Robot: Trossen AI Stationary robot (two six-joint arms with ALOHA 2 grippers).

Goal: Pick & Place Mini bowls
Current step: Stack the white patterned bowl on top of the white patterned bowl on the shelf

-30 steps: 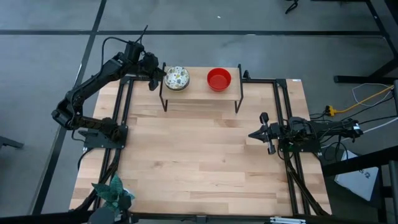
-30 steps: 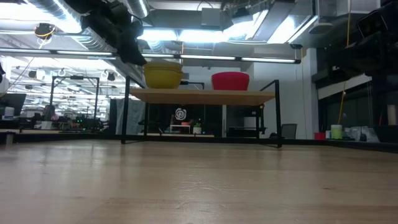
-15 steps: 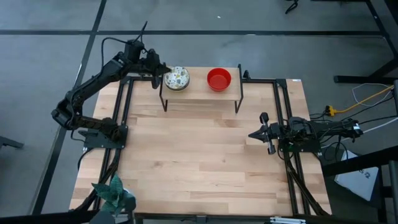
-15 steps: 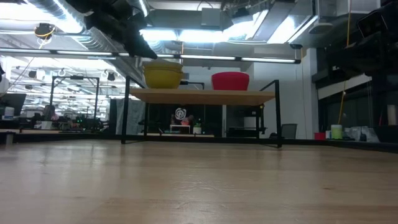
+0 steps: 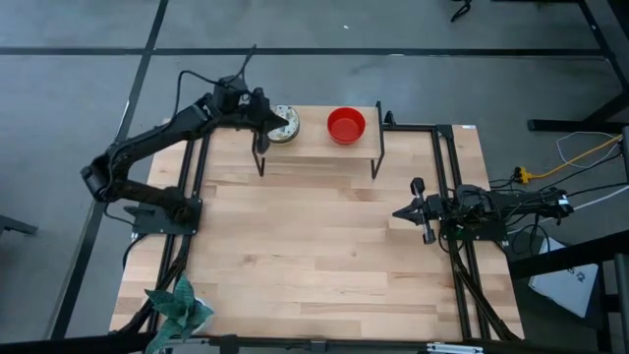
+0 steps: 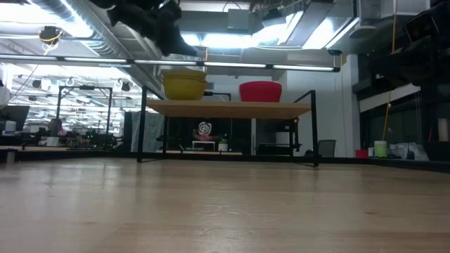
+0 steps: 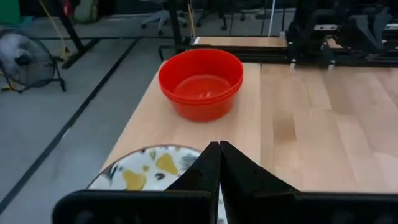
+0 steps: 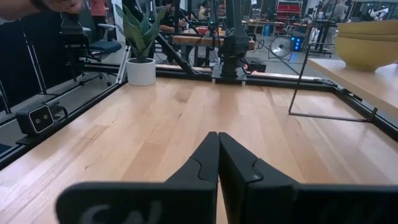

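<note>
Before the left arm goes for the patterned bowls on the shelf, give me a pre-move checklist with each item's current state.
1. Left gripper above the floral bowl stack: ok, it hovers over the stack's edge.
2. Left fingers open for a grasp: not ok, they are shut.
3. Left gripper empty: ok, nothing between the fingers.
4. Red bowl stack apart from the floral one: ok, a gap shows on the raised shelf.
5. Right gripper out of the way: ok, it waits low over the table's right side, shut.
6. Bowls per stack: cannot tell.
</note>
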